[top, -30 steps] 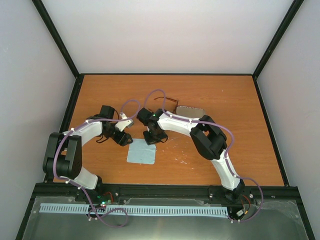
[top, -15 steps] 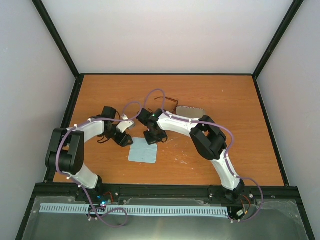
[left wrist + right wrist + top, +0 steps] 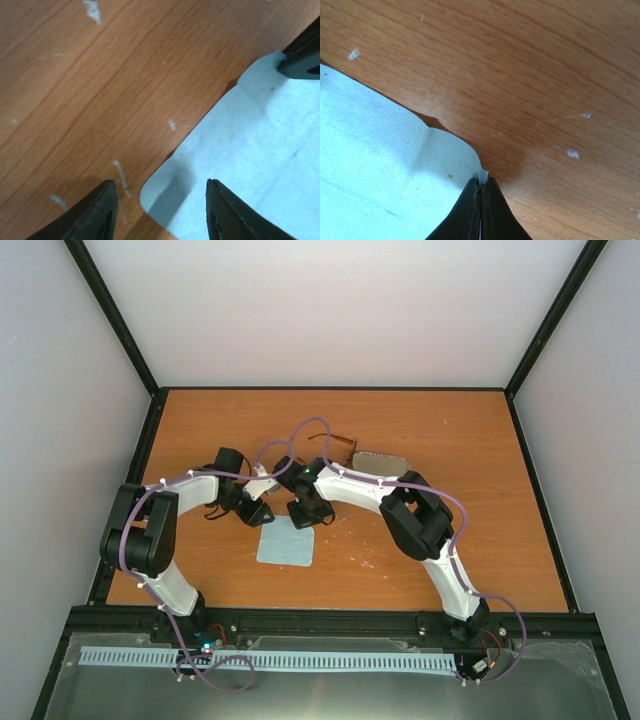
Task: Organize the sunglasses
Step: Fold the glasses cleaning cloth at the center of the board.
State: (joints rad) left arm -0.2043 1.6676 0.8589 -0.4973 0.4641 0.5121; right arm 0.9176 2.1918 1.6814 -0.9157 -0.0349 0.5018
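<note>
The worktop [image 3: 470, 440] is orange-brown wood grain, marked with small whitish flecks. A light blue square cloth [image 3: 285, 548] lies near its middle, one far corner raised slightly off the surface. Farther back lies an oblong case [image 3: 382, 462], with the sunglasses [image 3: 343, 444] just beside it on its left.

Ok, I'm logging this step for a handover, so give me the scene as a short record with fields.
sunglasses: on the table, far side, beside the case, in neither claw
cloth: light blue, lying on the table
right claw: shut on one cloth corner
left claw: open, straddling another cloth corner
</note>
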